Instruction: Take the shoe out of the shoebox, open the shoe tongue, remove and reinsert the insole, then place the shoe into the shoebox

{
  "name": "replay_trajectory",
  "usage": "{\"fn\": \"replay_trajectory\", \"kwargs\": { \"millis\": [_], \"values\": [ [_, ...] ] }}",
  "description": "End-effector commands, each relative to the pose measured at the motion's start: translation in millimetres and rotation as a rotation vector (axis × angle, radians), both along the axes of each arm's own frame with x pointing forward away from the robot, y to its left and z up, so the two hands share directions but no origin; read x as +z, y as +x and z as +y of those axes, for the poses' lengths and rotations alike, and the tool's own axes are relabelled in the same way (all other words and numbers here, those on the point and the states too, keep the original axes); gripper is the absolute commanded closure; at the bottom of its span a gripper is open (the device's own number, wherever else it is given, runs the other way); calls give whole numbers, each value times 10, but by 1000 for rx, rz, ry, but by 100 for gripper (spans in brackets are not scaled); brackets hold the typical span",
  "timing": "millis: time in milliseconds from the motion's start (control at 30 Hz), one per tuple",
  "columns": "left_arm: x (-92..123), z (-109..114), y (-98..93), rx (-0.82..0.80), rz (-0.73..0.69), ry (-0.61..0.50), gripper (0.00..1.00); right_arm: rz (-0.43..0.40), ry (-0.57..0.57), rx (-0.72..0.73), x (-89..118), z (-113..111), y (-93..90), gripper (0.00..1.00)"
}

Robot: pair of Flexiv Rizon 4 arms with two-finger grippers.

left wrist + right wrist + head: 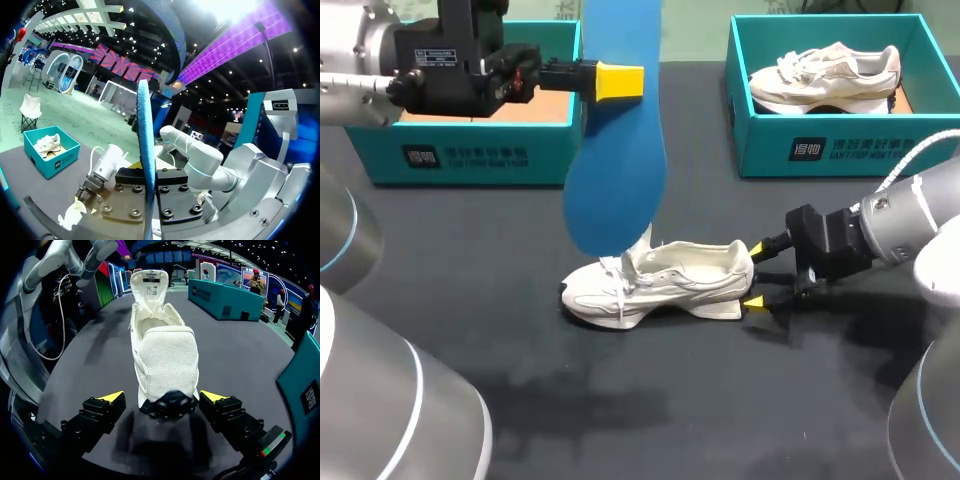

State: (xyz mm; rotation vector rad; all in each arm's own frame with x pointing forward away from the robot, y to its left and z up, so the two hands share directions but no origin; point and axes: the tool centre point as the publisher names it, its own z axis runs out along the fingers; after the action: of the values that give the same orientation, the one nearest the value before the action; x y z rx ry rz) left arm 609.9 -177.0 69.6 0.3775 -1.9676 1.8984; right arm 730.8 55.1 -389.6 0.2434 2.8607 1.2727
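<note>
On the dark table [650,420], near the teal shoebox [465,155], the white shoe [660,285] stood on its sole with its tongue raised. Our left gripper [620,82] was clamped on the blue insole [620,160], which hung over the shoe's front. Our right gripper [162,397] gaped wide, its fingers flanking the heel without touching it.

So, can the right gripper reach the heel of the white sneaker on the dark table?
Probably yes: the right gripper is open around the white sneaker at its heel, not touching it, and nothing lies between.
</note>
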Motion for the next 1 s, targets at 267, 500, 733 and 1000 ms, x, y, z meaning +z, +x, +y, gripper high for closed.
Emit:
{"fn": "replay_trajectory", "kwargs": {
  "millis": [267,500,733,1000],
  "values": [
    [4,-14,14,-3,0,2,100,86,-446,-8,160,7,23,0],
    [4,-14,14,-3,0,2,100,86,-446,-8,160,7,23,0],
    [4,-14,14,-3,0,2,100,112,-556,-21,294,5,-67,0],
    [4,-14,14,-3,0,2,100,131,-779,4,585,26,-195,0]
  ]
}}
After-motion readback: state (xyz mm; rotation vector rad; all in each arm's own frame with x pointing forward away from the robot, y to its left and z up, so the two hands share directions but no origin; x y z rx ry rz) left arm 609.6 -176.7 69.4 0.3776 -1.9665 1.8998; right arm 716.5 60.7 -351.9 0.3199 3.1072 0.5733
